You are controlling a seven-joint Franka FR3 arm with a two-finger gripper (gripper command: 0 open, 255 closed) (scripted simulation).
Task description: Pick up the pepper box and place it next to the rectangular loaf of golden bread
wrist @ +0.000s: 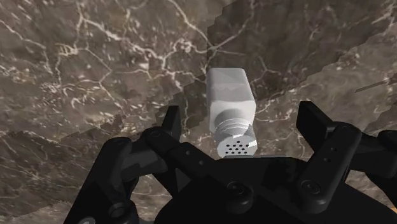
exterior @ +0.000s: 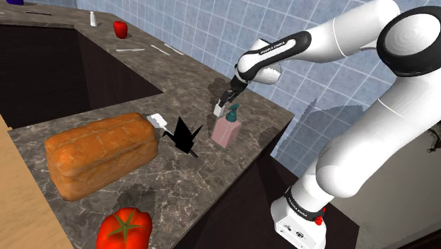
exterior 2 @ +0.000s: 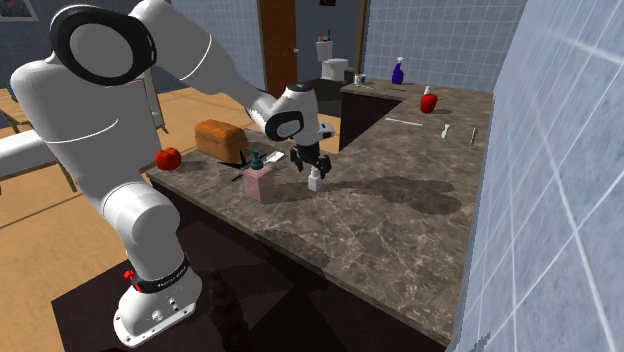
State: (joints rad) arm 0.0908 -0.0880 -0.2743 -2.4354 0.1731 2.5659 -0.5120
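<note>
The pepper box (wrist: 230,102) is a small white shaker with a perforated round cap, standing on the dark marble counter (wrist: 95,76). My gripper (wrist: 242,116) hangs just above it, open, one black finger on either side and neither touching it. From the shoulder view the shaker (exterior: 218,110) sits under the gripper (exterior: 227,100), right beside a pink soap dispenser (exterior: 227,131). The golden rectangular loaf (exterior: 99,152) lies further along the counter toward that view's left. The second exterior view shows the shaker (exterior 2: 314,181), the gripper (exterior 2: 308,160) and the loaf (exterior 2: 220,136).
A jagged black shape (exterior: 182,134) and a small white object (exterior: 157,119) lie between the loaf and the dispenser (exterior 2: 259,180). A red tomato (exterior: 124,230) sits near the counter's front edge. A red pepper (exterior: 120,29) and a small white bottle (exterior: 93,19) stand far back.
</note>
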